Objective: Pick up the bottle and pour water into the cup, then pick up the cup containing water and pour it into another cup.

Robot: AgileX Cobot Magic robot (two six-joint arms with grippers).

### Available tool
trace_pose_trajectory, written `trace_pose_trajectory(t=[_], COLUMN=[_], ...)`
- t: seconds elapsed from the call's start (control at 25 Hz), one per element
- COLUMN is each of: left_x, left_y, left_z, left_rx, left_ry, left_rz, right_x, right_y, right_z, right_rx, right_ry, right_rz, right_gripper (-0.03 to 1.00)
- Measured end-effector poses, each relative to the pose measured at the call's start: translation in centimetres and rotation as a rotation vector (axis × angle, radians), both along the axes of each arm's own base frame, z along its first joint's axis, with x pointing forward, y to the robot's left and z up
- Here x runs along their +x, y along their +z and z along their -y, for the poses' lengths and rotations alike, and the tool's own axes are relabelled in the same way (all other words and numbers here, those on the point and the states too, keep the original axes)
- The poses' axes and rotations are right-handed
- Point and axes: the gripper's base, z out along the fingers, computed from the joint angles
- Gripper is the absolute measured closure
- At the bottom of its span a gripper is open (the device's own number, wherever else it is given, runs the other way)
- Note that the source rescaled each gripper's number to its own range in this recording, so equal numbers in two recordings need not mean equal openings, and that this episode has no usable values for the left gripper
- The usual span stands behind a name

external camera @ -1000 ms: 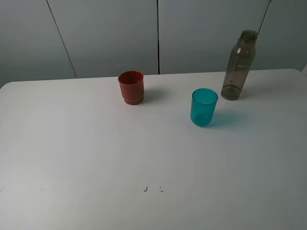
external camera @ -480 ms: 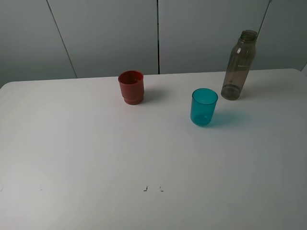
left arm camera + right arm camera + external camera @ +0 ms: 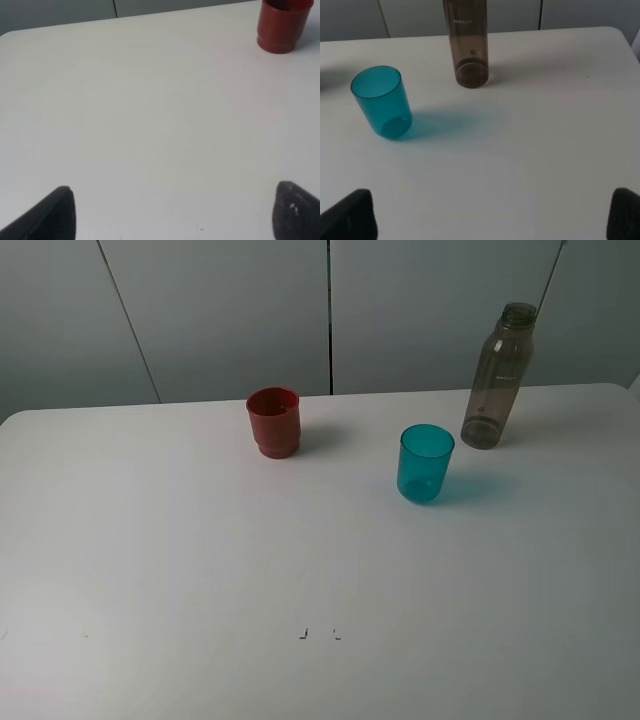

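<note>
Currently on the white surface (image 3: 180, 570): three vessels, all upright and well apart from one another.
Bottle: tall smoky grey-brown translucent plastic bottle (image 3: 498, 376), uncapped, standing near the far right edge of the surface; its lower part also shows in the right wrist view (image 3: 466, 44).
Cup: teal-blue translucent plastic tumbler (image 3: 425, 463), nearer than the bottle and to its left, casting a bluish shadow to its right; seen too from the right wrist (image 3: 382, 101).
Another cup: opaque red-brown plastic cup with a stepped base (image 3: 274, 422), far centre-left of the surface; seen from the left wrist (image 3: 281, 25).
Left gripper (image 3: 175, 212): dark fingers (image 3: 57, 212) spread wide apart, empty, above bare surface, well short of the red-brown cup.
Right gripper (image 3: 492, 215): fingers (image 3: 351, 215) spread fully apart, empty, well short of tumbler and bottle.
Background: pale grey wall panels (image 3: 220, 315) behind the far edge.
</note>
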Motion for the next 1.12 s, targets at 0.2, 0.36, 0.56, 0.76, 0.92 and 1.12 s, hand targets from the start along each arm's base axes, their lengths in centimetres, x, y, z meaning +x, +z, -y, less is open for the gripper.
trace_pose_trajectory(t=[0.2, 0.36, 0.56, 0.76, 0.92, 1.12], left_x=[0.00, 0.00, 0.00, 0.00, 0.00, 0.00], left_y=[0.00, 0.00, 0.00, 0.00, 0.00, 0.00], left_z=[0.00, 0.00, 0.00, 0.00, 0.00, 0.00], left_rx=[-0.006, 0.000, 0.000, 0.000, 0.000, 0.000], left_ry=[0.003, 0.000, 0.000, 0.000, 0.000, 0.000], left_rz=[-0.001, 0.000, 0.000, 0.000, 0.000, 0.000], right_x=[0.00, 0.00, 0.00, 0.00, 0.00, 0.00], right_y=[0.00, 0.00, 0.00, 0.00, 0.00, 0.00], right_z=[0.03, 0.08, 0.14, 0.14, 0.14, 0.14], right_rx=[-0.003, -0.008, -0.015, -0.015, -0.015, -0.015], right_ry=[-0.005, -0.009, -0.013, -0.013, -0.013, -0.013], right_rz=[0.000, 0.000, 0.000, 0.000, 0.000, 0.000], right_gripper=[-0.03, -0.03, -0.03, -0.03, -0.03, -0.03])
